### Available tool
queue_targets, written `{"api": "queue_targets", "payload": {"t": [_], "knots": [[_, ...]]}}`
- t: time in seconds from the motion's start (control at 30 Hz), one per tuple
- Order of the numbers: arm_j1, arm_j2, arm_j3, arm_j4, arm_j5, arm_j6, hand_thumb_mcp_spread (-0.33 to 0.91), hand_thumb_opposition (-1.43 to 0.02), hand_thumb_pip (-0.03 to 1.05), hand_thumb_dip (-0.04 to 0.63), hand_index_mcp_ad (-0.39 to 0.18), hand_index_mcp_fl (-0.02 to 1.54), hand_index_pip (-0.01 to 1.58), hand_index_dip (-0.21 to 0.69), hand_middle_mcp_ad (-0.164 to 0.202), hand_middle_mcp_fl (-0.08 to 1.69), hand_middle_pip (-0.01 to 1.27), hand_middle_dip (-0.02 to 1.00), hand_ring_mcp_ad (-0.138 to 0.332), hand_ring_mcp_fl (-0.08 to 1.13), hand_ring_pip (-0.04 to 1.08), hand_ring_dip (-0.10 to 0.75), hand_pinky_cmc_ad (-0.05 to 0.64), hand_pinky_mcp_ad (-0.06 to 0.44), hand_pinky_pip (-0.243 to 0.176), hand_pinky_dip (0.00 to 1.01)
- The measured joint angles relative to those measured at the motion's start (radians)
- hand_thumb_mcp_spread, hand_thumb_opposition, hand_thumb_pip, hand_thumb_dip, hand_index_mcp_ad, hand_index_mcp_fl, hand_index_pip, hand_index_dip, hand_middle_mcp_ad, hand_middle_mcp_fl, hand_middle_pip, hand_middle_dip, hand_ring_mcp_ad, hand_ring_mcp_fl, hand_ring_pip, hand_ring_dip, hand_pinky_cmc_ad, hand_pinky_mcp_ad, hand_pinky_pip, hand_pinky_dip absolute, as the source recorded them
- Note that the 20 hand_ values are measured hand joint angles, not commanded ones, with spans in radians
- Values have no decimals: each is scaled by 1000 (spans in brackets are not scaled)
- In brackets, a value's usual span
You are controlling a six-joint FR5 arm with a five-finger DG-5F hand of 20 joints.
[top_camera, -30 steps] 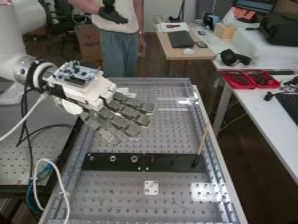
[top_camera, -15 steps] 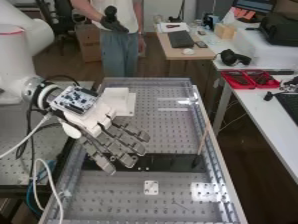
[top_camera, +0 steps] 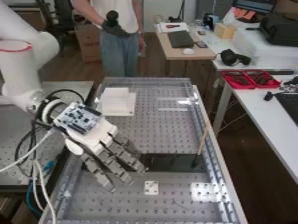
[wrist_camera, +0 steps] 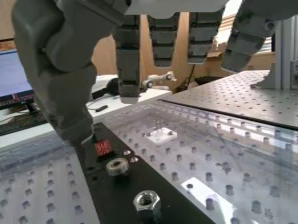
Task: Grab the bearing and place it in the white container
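Hand [top_camera: 114, 166]: dark grey, segmented; fingers straight, spread, pinching nothing, over flat black strip [top_camera: 171, 163], partly hiding it in high view. Bearing [wrist_camera: 118, 166]: round metal ring, on strip near thumb, beside hex nut [wrist_camera: 146, 200]. Red block [wrist_camera: 103, 147]: top detail indistinct. White container [top_camera: 116, 100]: boxy; interior unclear. Bench [top_camera: 159, 130]: perforated, glossy.

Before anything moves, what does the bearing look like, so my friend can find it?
On the bench full of holes lies a black plate. There, the bearing sits between a red block and a silver nut. It's a smooth round ring; the nut has flat sides.
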Motion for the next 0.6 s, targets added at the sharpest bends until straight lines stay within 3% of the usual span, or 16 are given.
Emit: {"api": "queue_targets", "payload": {"t": [0.6], "knots": [[-51,-51,34,60,-144,-70,435,-785,552,223,-89,87,1232,96,84,5,150,154,162,12,101,59,367,295,-87,176]]}}
